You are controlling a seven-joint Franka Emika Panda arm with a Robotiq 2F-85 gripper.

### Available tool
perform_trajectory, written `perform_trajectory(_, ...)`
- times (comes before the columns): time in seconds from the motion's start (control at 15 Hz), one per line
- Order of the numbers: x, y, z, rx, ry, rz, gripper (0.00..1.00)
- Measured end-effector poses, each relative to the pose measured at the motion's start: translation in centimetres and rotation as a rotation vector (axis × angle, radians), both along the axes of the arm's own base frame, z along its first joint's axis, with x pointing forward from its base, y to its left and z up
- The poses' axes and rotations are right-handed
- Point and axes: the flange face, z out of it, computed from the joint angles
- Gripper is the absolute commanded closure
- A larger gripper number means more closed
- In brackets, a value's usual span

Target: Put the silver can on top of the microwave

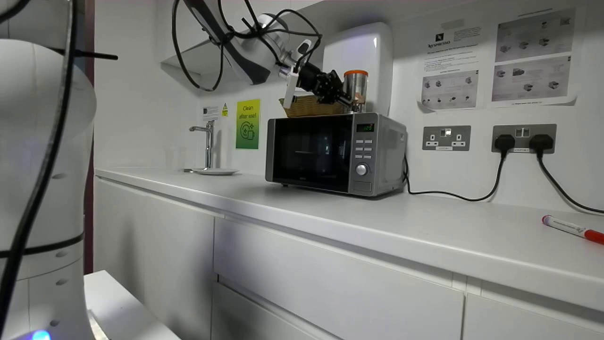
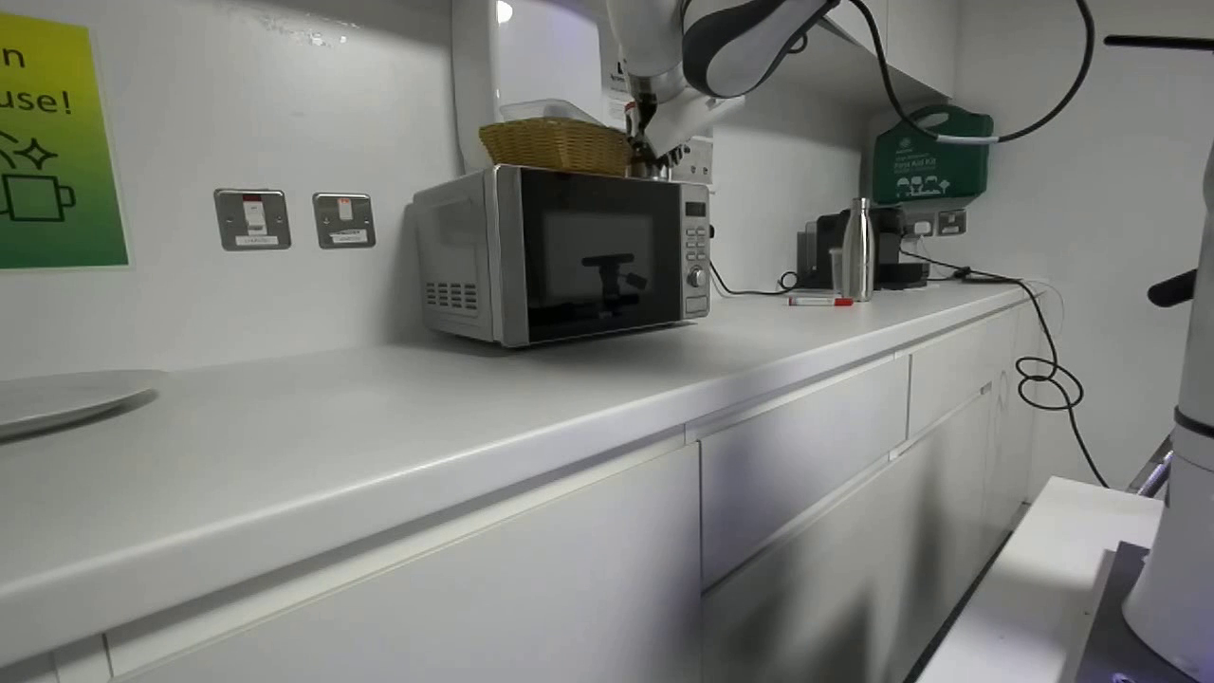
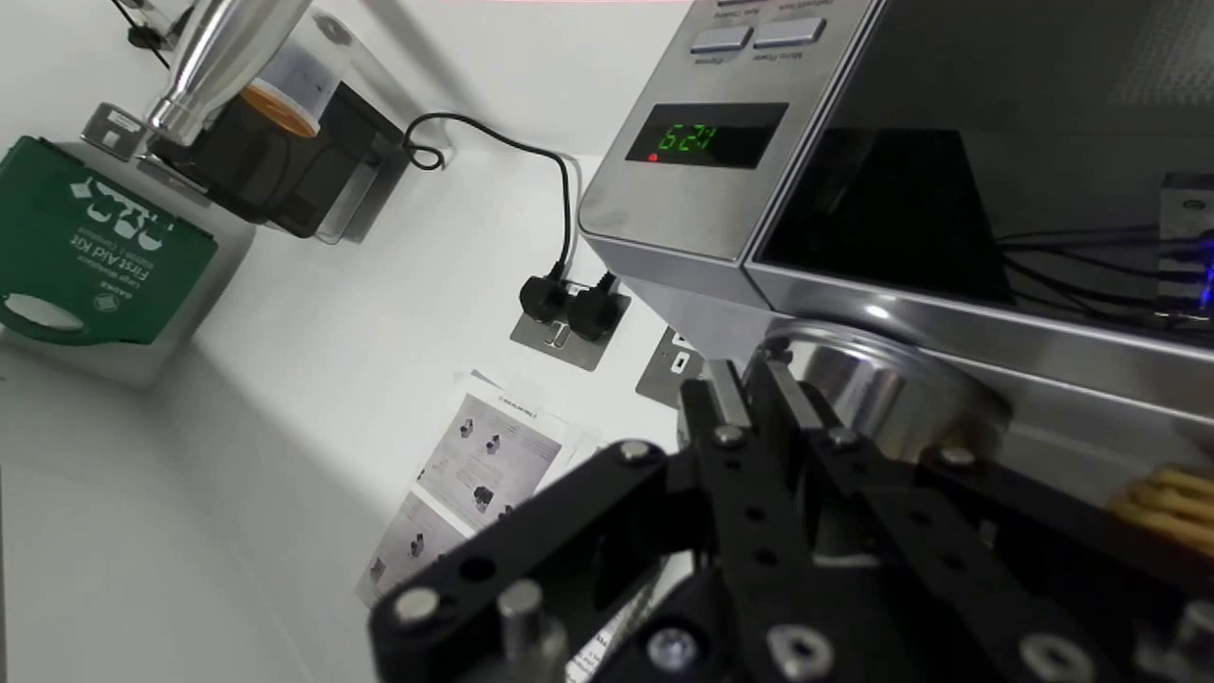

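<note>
The silver can (image 1: 357, 84), with an orange-brown top, stands upright on top of the microwave (image 1: 311, 151). Its lower part also shows in an exterior view (image 2: 649, 171) and in the wrist view (image 3: 863, 383). The boxy grey microwave also shows in an exterior view (image 2: 602, 266) and in the wrist view (image 3: 688, 223). My gripper (image 1: 348, 100) is at the can's lower side, just above the microwave top. In the wrist view the fingertips (image 3: 756, 381) are close together, the can lies beside and behind one finger, and I see nothing held between them. Whether a finger touches the can is unclear.
A yellowish wicker basket (image 1: 311, 106) stands on the microwave close beside the can. A white wall unit (image 1: 365, 52) is behind. A marker (image 1: 573, 229), a plate (image 1: 216, 172), a metal bottle (image 2: 858, 251) and a dark coffee machine (image 2: 825, 242) are on the counter.
</note>
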Motion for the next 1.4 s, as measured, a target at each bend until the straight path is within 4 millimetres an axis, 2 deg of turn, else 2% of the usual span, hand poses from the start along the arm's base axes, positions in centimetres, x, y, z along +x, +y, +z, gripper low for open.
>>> perform_trajectory(0.07,0.0,0.0,0.0,0.000,0.000,0.000,0.49)
perform_trajectory(0.2,-0.1,0.0,0.2,0.002,-0.004,0.000,0.33)
perform_trajectory(0.4,-0.5,0.1,1.1,0.027,-0.012,-0.006,0.10)
perform_trajectory(0.53,-1.3,-0.1,1.9,0.072,0.007,-0.013,0.00)
perform_trajectory(0.73,-3.3,-0.8,2.2,0.180,0.115,-0.028,0.00)
perform_trajectory(1.07,-7.7,-1.4,0.1,0.372,0.366,-0.043,0.00)
perform_trajectory(1.4,-11.1,-0.5,-1.5,0.554,0.589,0.053,0.00)
